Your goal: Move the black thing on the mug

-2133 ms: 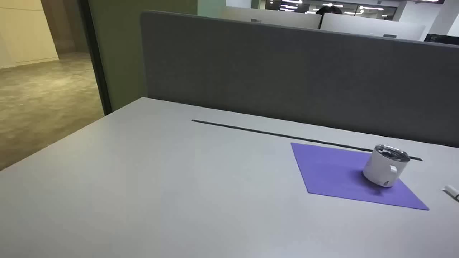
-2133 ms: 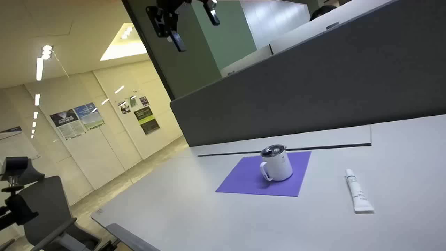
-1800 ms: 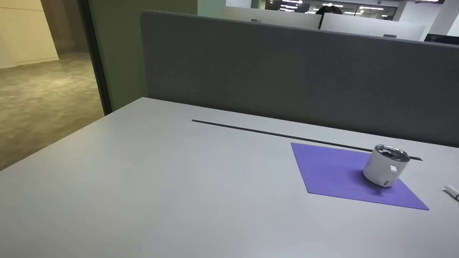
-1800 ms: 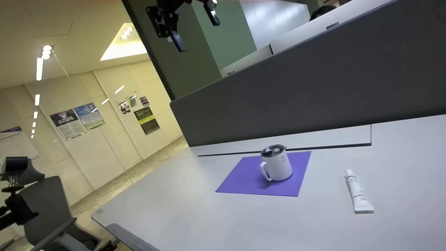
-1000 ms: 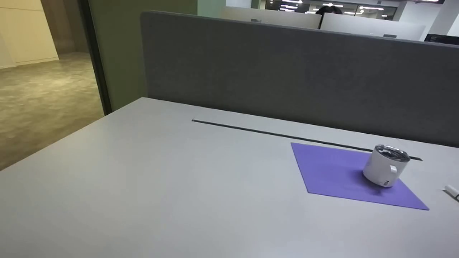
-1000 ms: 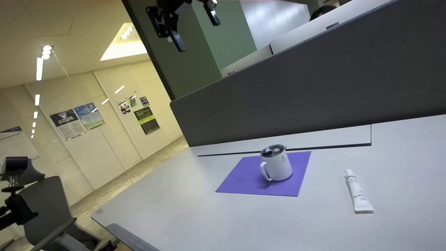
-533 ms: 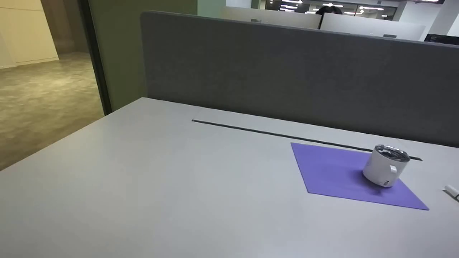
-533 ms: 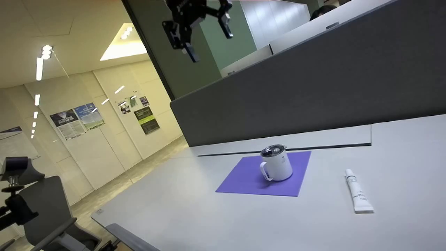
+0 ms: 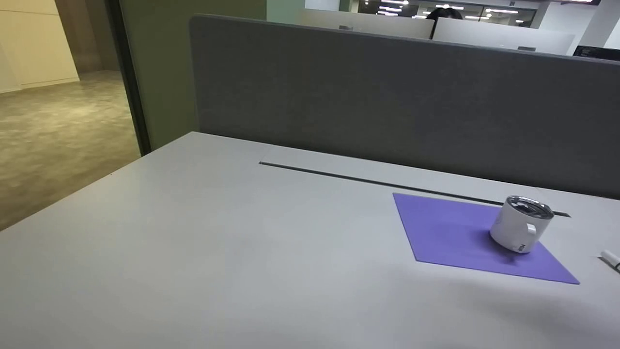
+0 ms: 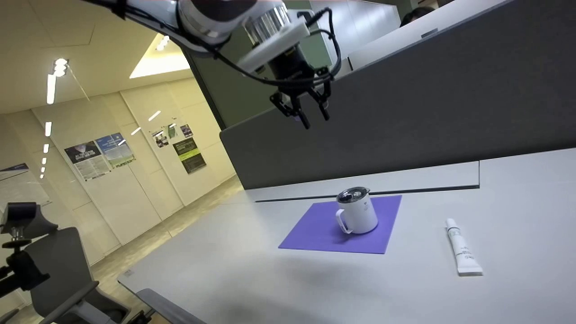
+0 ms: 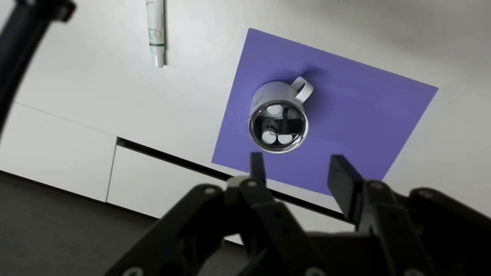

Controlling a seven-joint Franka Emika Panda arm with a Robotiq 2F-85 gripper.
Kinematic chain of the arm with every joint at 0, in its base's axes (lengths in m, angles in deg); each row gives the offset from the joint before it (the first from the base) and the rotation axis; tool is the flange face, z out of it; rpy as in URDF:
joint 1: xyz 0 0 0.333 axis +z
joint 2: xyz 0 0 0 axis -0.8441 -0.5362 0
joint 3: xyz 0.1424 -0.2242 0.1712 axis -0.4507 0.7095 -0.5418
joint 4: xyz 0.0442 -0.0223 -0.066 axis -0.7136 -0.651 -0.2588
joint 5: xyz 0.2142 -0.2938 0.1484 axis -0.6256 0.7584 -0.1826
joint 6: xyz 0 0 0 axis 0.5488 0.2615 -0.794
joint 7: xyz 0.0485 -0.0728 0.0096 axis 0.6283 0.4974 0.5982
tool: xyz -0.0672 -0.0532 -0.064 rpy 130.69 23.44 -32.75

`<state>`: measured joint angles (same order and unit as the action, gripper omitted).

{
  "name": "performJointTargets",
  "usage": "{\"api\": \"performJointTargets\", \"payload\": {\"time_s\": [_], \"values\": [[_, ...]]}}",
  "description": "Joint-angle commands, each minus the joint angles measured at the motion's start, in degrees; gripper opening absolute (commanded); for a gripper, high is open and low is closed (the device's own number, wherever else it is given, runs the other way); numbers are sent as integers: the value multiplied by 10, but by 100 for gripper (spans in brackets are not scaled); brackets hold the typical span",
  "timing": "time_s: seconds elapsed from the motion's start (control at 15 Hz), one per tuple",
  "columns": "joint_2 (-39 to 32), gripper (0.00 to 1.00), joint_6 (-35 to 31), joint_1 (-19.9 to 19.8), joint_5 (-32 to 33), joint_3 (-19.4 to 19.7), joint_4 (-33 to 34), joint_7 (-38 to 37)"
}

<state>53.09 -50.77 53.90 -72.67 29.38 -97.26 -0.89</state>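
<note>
mug (image 10: 358, 212): used as landmark; stood upright on the purple mat (image 11: 356, 99), shown in both exterior views.
black thing (image 11: 289, 125): seen as a short dark bar on the mug's top, across the lid (image 10: 352, 194); loose or built in, cannot be told for glare.
gripper (image 11: 298, 167): held in the air above the mug, well apart from it; fingers (image 11: 257, 166) spread, nothing pinched.
step at mug: judged to be the approach; no contact made.
gripper over lid: mug's top is seen off-centre between the fingers in the wrist view; the gap should be brought over the black thing before being lowered.
gripper turn: bar seems laid roughly along the closing line; if it is to be pinched by its narrow sides, gripper should be turned crosswise.
push on black thing: if a slider is found, fingers are better closed first and one tip pressed along it.
descent to lid: to be done slowly; with the gap this wide, the mug's handle (image 11: 303, 90) could be knocked.
mug on mat: could be slid or tipped by a hard shove; light force advised.
strip (image 11: 168, 158): long, dark, run past the mug on the side away from its handle; not to be taken for the target.
</note>
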Motion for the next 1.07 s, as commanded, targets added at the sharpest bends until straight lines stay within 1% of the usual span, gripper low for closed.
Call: {"api": "performJointTargets", "payload": {"time_s": [0.0,0.13,0.2,0.27,0.33,0.4,0.47,1.0], "values": [[-68,19,-22,-20,-12,-34,48,19],[-96,5,-31,-27,-6,-50,61,15],[-109,1,-30,-29,1,-56,66,10],[-121,0,-27,-29,18,-57,73,-5],[-96,9,-35,-34,9,-64,44,2],[-107,3,-36,-35,11,-67,49,2],[-114,1,-36,-36,12,-68,54,1],[-120,1,-36,-38,14,-68,62,1]]}}
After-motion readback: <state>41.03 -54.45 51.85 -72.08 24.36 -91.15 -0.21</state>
